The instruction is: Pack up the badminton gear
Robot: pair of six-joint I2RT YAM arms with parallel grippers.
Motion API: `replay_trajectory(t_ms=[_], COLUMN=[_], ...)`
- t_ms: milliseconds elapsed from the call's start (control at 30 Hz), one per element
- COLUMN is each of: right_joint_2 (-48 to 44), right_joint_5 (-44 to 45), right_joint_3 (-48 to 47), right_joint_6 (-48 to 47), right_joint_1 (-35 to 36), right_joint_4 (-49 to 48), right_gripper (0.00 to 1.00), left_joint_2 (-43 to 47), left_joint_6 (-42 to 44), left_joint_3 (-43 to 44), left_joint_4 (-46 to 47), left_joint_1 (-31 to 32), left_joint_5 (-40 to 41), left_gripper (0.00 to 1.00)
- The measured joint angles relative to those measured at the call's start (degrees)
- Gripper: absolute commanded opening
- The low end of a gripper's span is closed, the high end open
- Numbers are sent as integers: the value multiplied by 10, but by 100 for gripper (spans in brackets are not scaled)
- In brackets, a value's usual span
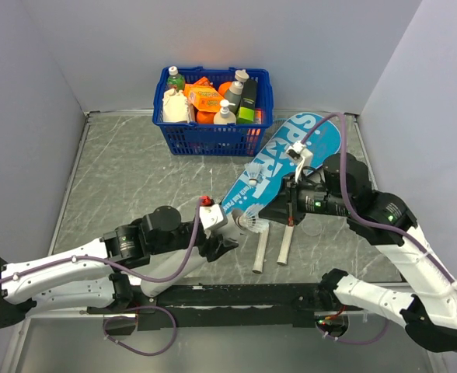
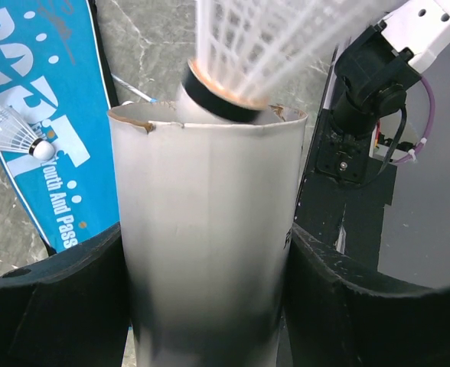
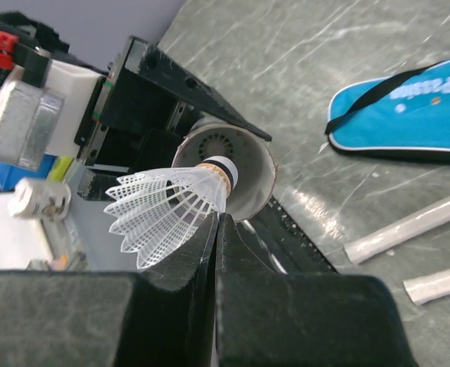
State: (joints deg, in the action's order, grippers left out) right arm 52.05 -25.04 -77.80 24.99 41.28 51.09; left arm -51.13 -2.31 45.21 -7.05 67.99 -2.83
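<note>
My left gripper (image 1: 227, 233) (image 2: 206, 252) is shut on the long white tube (image 1: 234, 227) (image 2: 206, 229), open mouth toward my right gripper. My right gripper (image 1: 273, 217) (image 3: 217, 218) is shut on the skirt of a white shuttlecock (image 3: 171, 210) (image 2: 255, 46), whose cork sits at the tube's mouth (image 3: 248, 180). The teal "SPORT" case (image 1: 291, 155) (image 2: 41, 115) (image 3: 409, 115) lies diagonally behind them. A second shuttlecock (image 2: 11, 131) (image 1: 255, 168) lies on it. Two white racket handles (image 1: 259, 250) (image 1: 285, 245) (image 3: 409, 225) stick out at the case's near end; their shafts are hidden.
A blue plastic basket (image 1: 213, 141) of bottles and orange packs stands at the back centre. Grey walls close off the left, back and right sides. The black base rail (image 1: 236, 295) runs along the near edge.
</note>
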Motion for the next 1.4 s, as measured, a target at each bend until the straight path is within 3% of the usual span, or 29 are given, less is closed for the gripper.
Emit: replay_trajectory(t_ms=[467,1300,1367,1400], right_joint_2=[83,199,201,202], right_joint_5=[-81,-43,-38,-36], right_joint_3=[0,-14,-14,-14], right_joint_6=[-6,-4,-4,-4], right_joint_1=[0,111,113,114], right_joint_4=[5,-36,-39,-40], right_gripper=[0,0,10,20], left_joint_2=[27,33,33,33], left_joint_6=[0,-3,-3,-4], left_joint_3=[-2,-5,-5,-5], left_joint_4=[-12,-14,-14,-14], left_joint_1=[14,16,16,16], left_joint_5=[12,33,37,39], left_gripper=[1,1,1,1])
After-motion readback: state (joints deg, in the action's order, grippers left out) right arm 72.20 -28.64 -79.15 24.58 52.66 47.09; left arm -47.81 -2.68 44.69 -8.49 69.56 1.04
